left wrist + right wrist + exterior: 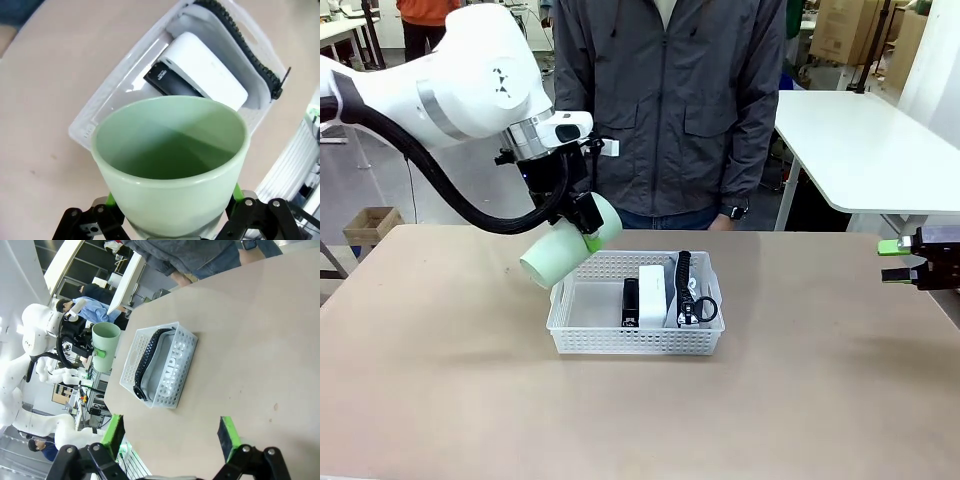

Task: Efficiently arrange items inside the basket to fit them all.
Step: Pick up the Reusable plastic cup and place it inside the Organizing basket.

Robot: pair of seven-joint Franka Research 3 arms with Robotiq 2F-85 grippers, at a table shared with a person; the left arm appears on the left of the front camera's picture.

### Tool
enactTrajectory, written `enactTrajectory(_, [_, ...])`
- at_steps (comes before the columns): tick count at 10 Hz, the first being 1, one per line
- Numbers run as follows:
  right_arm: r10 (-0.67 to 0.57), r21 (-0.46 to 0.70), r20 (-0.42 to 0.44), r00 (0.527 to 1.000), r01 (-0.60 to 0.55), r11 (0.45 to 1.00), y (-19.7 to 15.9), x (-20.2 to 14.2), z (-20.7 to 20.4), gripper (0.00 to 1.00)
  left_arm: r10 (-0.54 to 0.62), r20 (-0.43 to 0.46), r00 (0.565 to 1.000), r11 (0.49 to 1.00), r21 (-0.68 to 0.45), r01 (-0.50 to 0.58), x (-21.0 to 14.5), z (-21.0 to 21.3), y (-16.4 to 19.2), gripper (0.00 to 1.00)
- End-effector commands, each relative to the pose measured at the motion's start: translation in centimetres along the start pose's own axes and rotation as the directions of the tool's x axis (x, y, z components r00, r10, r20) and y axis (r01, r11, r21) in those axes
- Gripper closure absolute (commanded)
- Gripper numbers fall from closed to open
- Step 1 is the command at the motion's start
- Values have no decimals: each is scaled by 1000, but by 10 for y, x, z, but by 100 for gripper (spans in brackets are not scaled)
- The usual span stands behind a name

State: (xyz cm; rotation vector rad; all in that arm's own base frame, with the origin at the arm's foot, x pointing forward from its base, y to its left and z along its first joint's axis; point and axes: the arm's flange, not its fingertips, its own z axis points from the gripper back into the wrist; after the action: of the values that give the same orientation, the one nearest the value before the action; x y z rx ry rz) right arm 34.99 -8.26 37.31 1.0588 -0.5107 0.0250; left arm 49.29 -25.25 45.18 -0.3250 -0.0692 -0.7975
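My left gripper [582, 228] is shut on the pale green cup [567, 250], holding it tilted above the left end of the white basket [582, 335]. The cup's open mouth [170, 145] faces the wrist camera, and the basket [95, 112] lies below it. Inside the basket a black stapler [630, 302] lies beside a small white box [652, 291], with the grey pouch and its black strap [685, 288] standing along the right side. The left part of the basket floor is bare. My right gripper [905, 262] hangs open at the table's far right edge, and from its wrist the basket [172, 375] shows across the table.
A person in a grey jacket [665, 110] stands at the far side of the table, just behind the basket. A white table [870, 150] stands at the back right. Bare tan tabletop [440, 400] lies all around the basket.
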Motion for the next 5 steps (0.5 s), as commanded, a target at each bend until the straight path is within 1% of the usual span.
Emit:
enactTrajectory(1, [-20, 12, 10, 1000, 20, 1000, 2, 1, 1, 0, 75, 22, 997, 997, 5, -75, -7, 3, 7, 11])
enactTrajectory(4, [-20, 12, 10, 1000, 20, 1000, 2, 1, 1, 0, 75, 22, 997, 997, 5, -75, -7, 3, 7, 11])
enactTrajectory(5, [-20, 12, 10, 1000, 20, 1000, 2, 1, 1, 0, 54, 6, 999, 999, 2, -54, -4, 2, 9, 11])
